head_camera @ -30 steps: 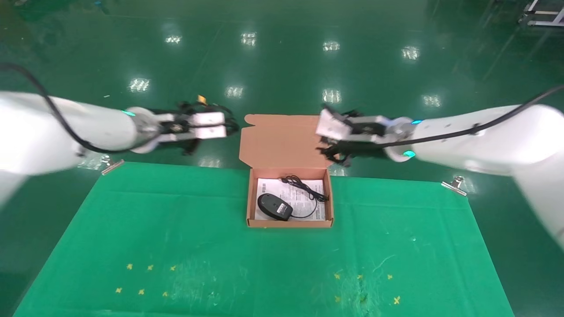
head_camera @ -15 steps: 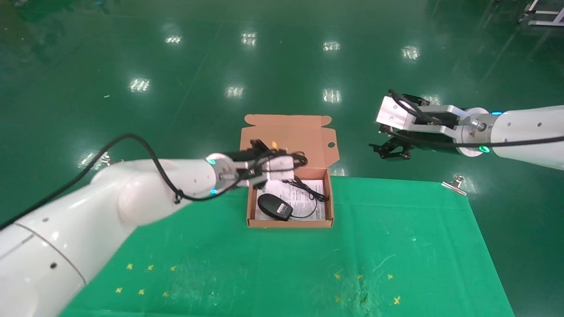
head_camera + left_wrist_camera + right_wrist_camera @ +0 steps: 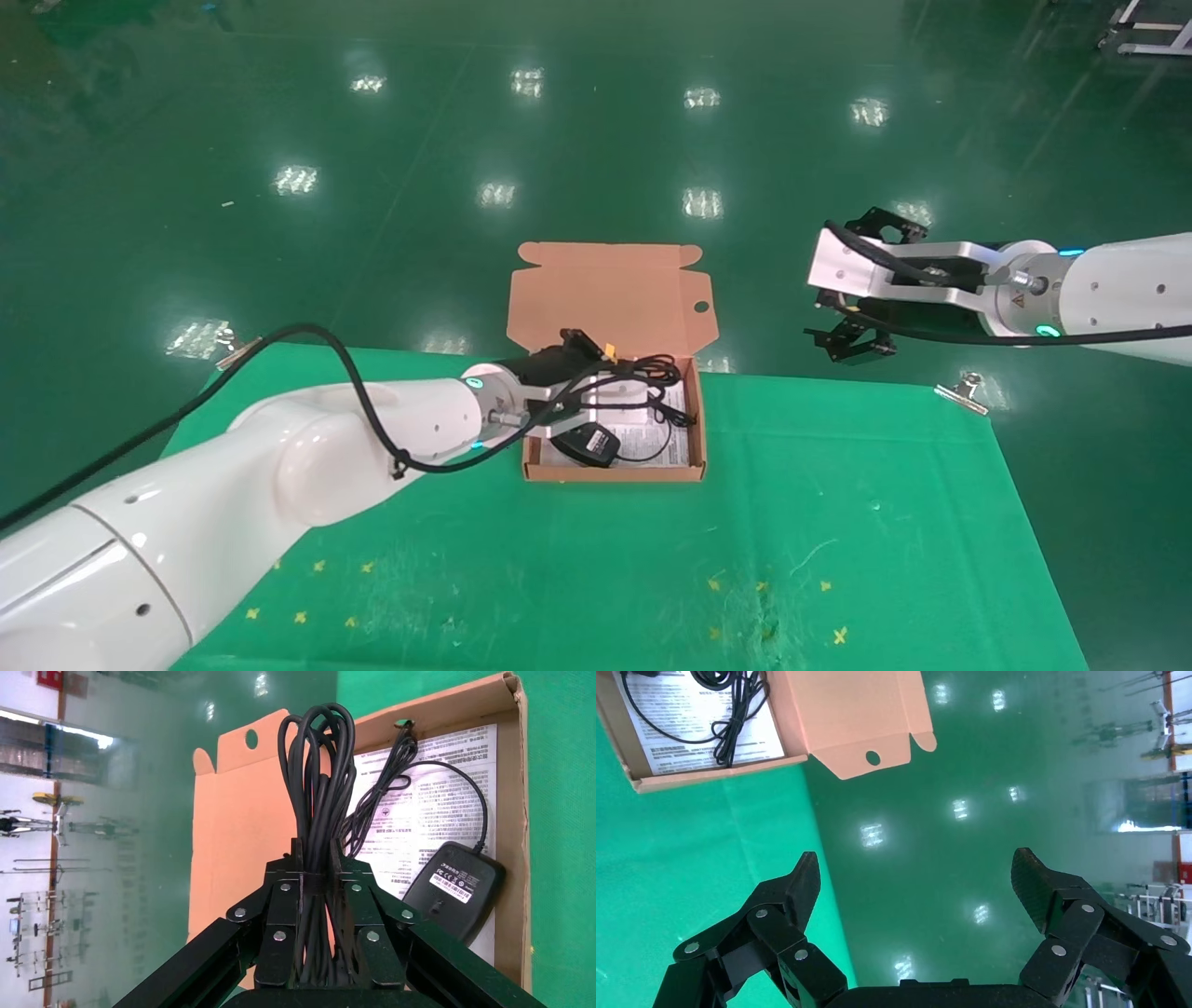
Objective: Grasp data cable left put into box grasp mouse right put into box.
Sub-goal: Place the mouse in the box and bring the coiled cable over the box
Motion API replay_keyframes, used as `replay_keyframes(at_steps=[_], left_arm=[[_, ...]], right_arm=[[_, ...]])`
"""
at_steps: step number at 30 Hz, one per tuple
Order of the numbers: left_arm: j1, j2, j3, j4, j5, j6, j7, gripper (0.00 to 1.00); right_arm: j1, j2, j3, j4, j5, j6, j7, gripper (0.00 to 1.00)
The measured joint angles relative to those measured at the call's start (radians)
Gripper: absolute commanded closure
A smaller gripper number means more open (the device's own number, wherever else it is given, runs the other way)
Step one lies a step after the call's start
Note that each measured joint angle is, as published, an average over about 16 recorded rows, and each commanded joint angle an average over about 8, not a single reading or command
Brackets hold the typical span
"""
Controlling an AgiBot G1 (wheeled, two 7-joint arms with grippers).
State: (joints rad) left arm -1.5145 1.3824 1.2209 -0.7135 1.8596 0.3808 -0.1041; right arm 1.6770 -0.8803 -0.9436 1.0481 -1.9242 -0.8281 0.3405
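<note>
The salmon-orange box [image 3: 610, 474] stands open at the table's back middle, its lid [image 3: 605, 298] up. The black mouse [image 3: 585, 445] lies inside on the white sheet [image 3: 652, 438], its thin cord [image 3: 383, 797] coiled beside it. My left gripper [image 3: 605, 391] is shut on the data cable [image 3: 647, 368], a bundle of long black loops, and holds it just above the box's inside. In the left wrist view the bundle [image 3: 316, 776] runs up between the fingers [image 3: 281, 903], with the mouse [image 3: 453, 888] close by. My right gripper [image 3: 852, 340] is open and empty, beyond the table's back right edge.
A green cloth [image 3: 596, 559] covers the table, held by metal clips [image 3: 964, 390] at its back corners. Small yellow marks [image 3: 317, 567] dot the cloth near the front. The glossy green floor [image 3: 596, 140] lies beyond. In the right wrist view the box [image 3: 715, 773] is cut off at the top left corner.
My left arm swung in from left of the box and came down over its inside with the cable bundle. My right arm drew away from the lid to the right.
</note>
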Motion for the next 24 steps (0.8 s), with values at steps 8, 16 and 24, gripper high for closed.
replay_keyframes(at_steps=[8, 16, 24], left_arm=[[-0.001, -0.007, -0.002, -0.007, 0.0, 0.002, -0.001, 0.0], [-0.044, -0.018, -0.011, -0.006, 0.005, -0.05, 0.01, 0.0], [-0.135, -0.016, -0.005, 0.054, 0.016, -0.162, 0.033, 0.0]], right_arm=[[0.001, -0.002, 0.001, -0.003, 0.001, 0.0, -0.002, 0.0], [0.037, -0.025, 0.012, -0.028, -0.002, 0.025, -0.025, 0.0], [0.121, -0.078, 0.02, -0.096, -0.018, 0.047, -0.08, 0.0]])
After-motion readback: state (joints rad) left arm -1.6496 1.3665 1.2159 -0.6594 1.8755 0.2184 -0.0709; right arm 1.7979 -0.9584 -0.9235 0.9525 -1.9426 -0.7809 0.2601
